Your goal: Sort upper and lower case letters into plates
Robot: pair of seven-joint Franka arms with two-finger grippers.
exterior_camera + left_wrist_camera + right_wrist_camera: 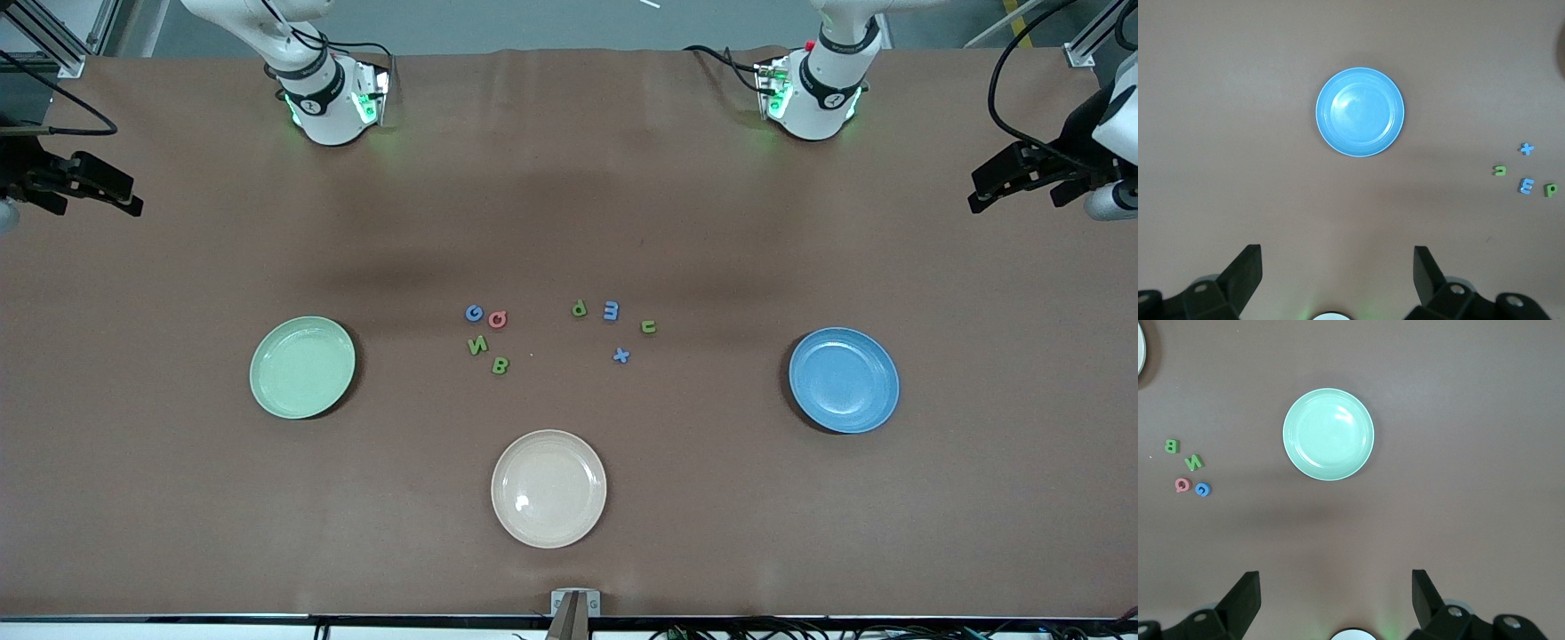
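Left hand (1338, 280) open over table, right hand (1336, 600) open, cream plate (548, 488) near letters (487, 340)

Both arms are white with black joint rings, green lights at the bases (black cables trailing), and black grippers.

Both arms wait, spread wide apart: left tool (1337, 270) and right tool (1335, 593) apparently high, fingers apart.

Matt brown cloth-like table cover (178, 498), faintly creased, glossy smooth plastic-looking mint green plate (302, 367), blue plate (844, 380) and cream plate (548, 488), matt foam-like letters (498, 338)
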